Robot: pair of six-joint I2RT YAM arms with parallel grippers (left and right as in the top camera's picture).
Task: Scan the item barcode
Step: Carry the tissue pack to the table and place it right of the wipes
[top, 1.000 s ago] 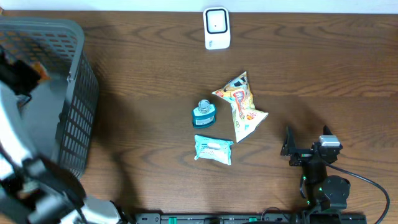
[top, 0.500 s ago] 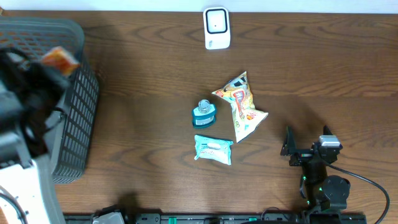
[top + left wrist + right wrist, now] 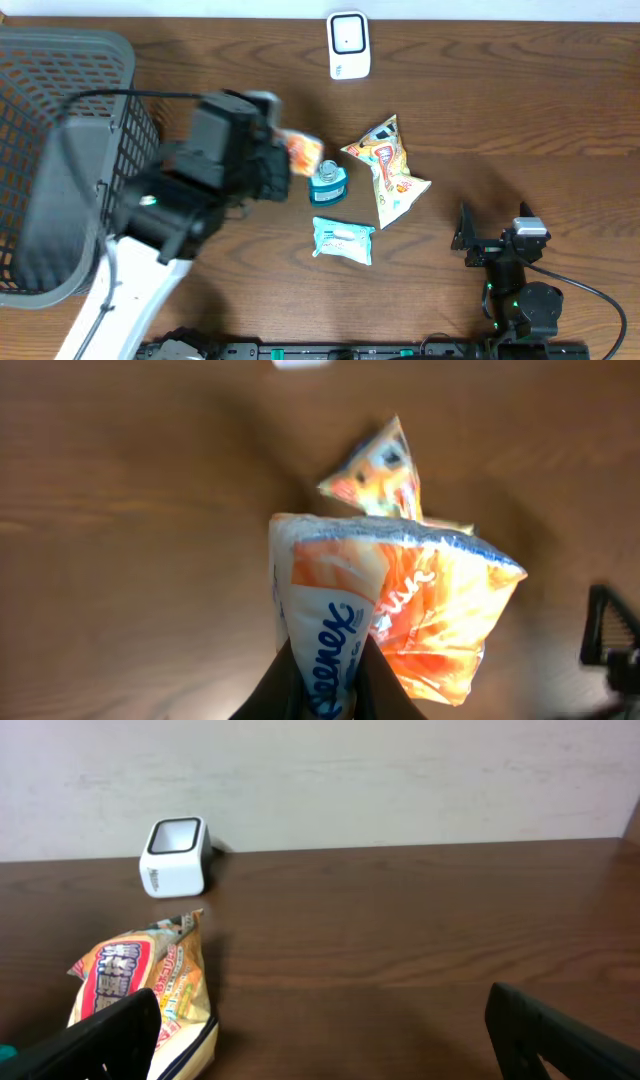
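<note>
Dark wood desk (image 3: 520, 110) is carrying everything here, with a grey mesh basket (image 3: 120, 60) sitting at the left edge and the white scanner (image 3: 348, 45) standing at the far edge. The left fingers (image 3: 272, 695) are pinching the bottom edge of an orange tissue pack (image 3: 300, 152) and holding it in the air just beside the teal bottle (image 3: 327, 182) – the scanner is sitting well apart from it. The right fingers (image 3: 100, 1040) are sitting spread wide and empty at the near right.

My take: the carry-out-of-the-basket step is what's going on. I'm not seeing a barcode on any face that's showing, so I'm guessing it's on the hidden side. The pack is hanging out past a narrow pinch and looking floppy, so moving gently is going to matter – a quick swing could be twisting it in the grip. Passing it above the snack bag (image 3: 388, 170) and wipes pack (image 3: 343, 240), then setting it down on the desk beside the wipes pack and letting go, seems the way to go.
</note>
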